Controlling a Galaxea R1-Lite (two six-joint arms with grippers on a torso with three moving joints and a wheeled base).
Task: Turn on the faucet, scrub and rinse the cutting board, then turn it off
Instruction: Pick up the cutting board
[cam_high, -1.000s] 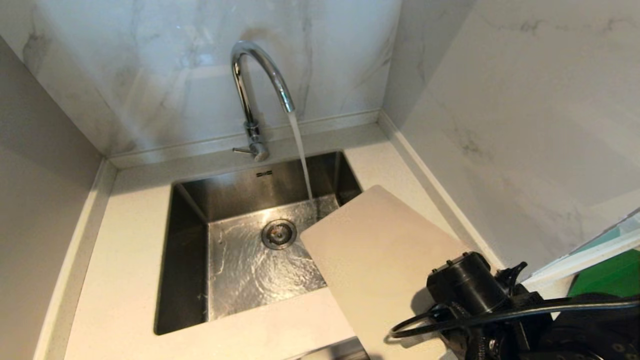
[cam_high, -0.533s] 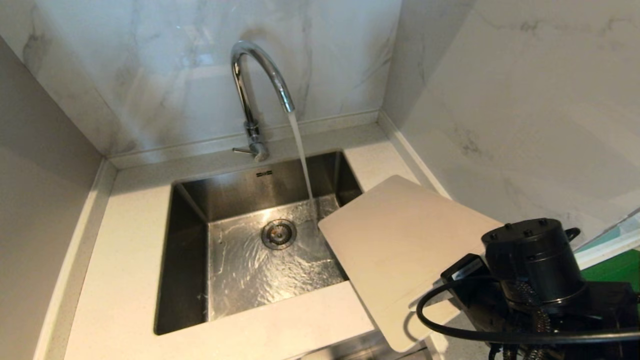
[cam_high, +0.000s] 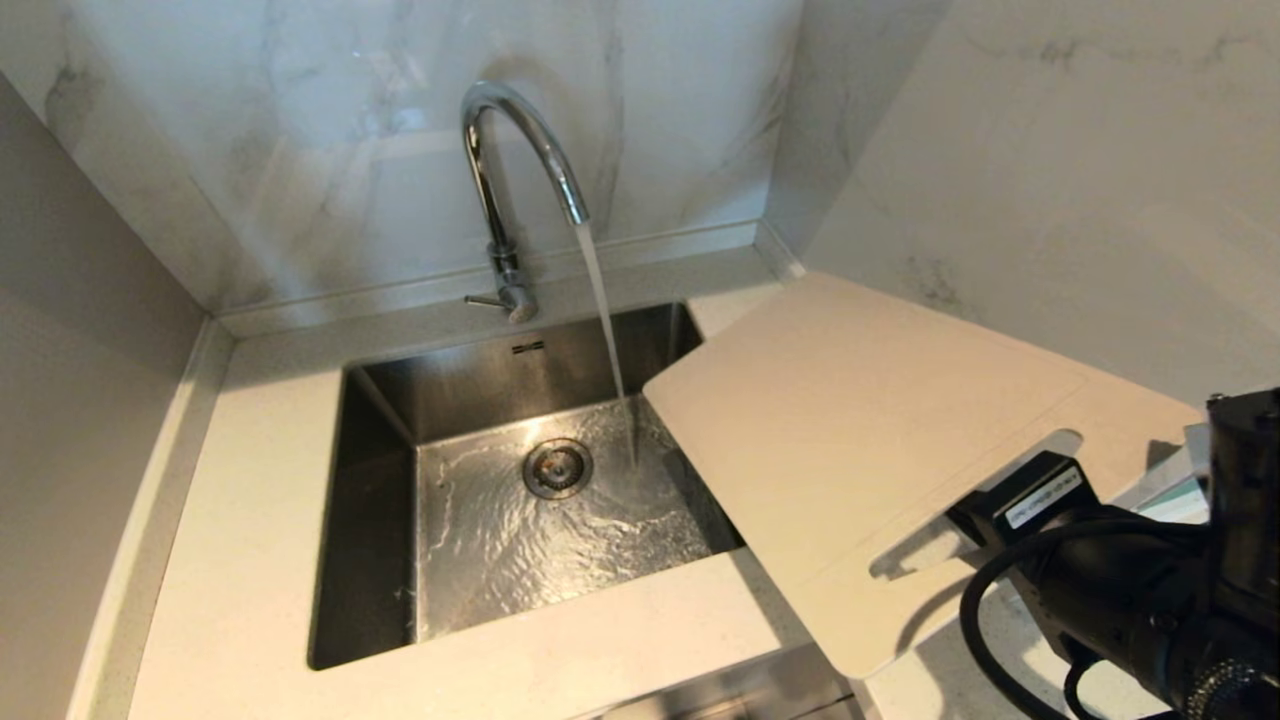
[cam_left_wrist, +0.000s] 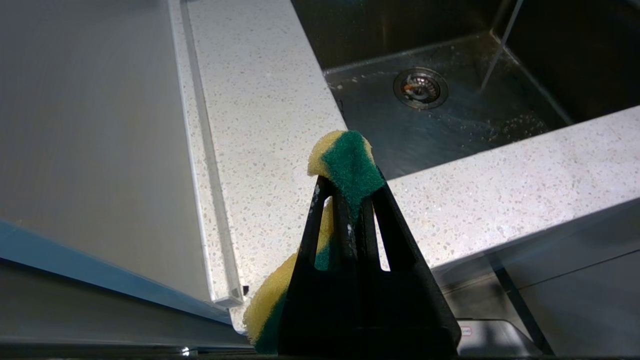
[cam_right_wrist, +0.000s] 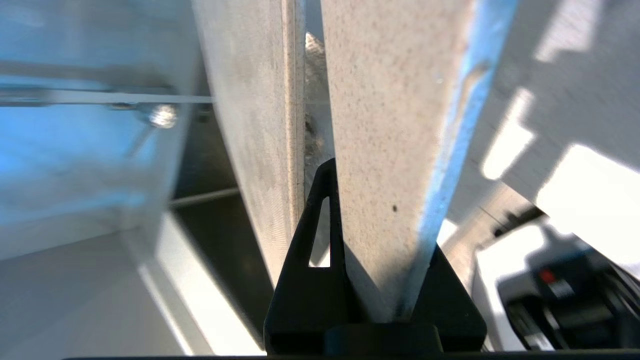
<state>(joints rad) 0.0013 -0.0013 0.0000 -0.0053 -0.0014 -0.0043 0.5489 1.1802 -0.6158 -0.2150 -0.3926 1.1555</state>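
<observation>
The left gripper (cam_left_wrist: 345, 200) is pinched tight on a yellow-and-green sponge (cam_left_wrist: 345, 160), held out over the counter (cam_left_wrist: 260, 125) just left of the sink (cam_high: 380, 480); it does not show in the head view. Further right, the faucet (cam_high: 515, 160) stands behind the sink and runs a steady stream into the basin, near the drain (cam_high: 558, 467). Right of the stream, the board (cam_high: 880, 430) is held up at a tilt over the sink's right edge and the counter beside it, its far corner just next to the water but not under it. At the far right, the right gripper (cam_right_wrist: 370, 280) clamps the board's edge near the handle slot (cam_high: 975, 505), fingers narrow on the thin sheet.

The board looks light, thin and stiff, though likely to flex a little when pushed from one end. Wet plastic will be slippery, so a firm edge grip close to the slot seems the safest hold, and scrubbing pressure should be modest to keep it from pivoting in the fingers.
</observation>
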